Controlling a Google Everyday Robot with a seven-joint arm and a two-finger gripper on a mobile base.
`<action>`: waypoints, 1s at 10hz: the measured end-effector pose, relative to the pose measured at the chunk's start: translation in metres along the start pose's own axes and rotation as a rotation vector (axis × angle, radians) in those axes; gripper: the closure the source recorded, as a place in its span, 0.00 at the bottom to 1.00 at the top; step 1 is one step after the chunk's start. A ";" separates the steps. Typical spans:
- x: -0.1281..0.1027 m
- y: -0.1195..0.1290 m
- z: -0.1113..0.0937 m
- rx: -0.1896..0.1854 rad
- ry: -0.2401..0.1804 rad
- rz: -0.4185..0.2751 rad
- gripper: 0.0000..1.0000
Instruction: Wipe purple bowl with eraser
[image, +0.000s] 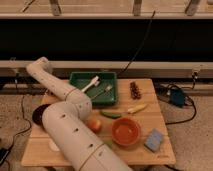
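Observation:
The purple bowl (39, 114) is a small dark glossy bowl at the table's left edge, and my arm covers its right part. My white arm (75, 135) rises from the bottom middle and bends up to a joint (38, 68) beyond the table's left back corner. My gripper is hidden behind the arm's own links on the table's left side, near the bowl. A blue-grey block, the eraser (153, 140), lies at the front right, far from the bowl.
The wooden table (150, 100) holds a green tray (75, 80) with a white brush and a fork at the back. An orange bowl (125, 131), an orange fruit (94, 125), a green pepper (111, 114), a banana (136, 108) and a dark snack (134, 90) also lie there. Cables run at the right.

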 end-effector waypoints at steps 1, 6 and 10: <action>-0.003 0.000 -0.002 -0.004 -0.003 -0.007 0.95; -0.035 -0.001 -0.056 0.009 0.027 -0.085 1.00; -0.093 -0.004 -0.104 0.033 0.049 -0.196 1.00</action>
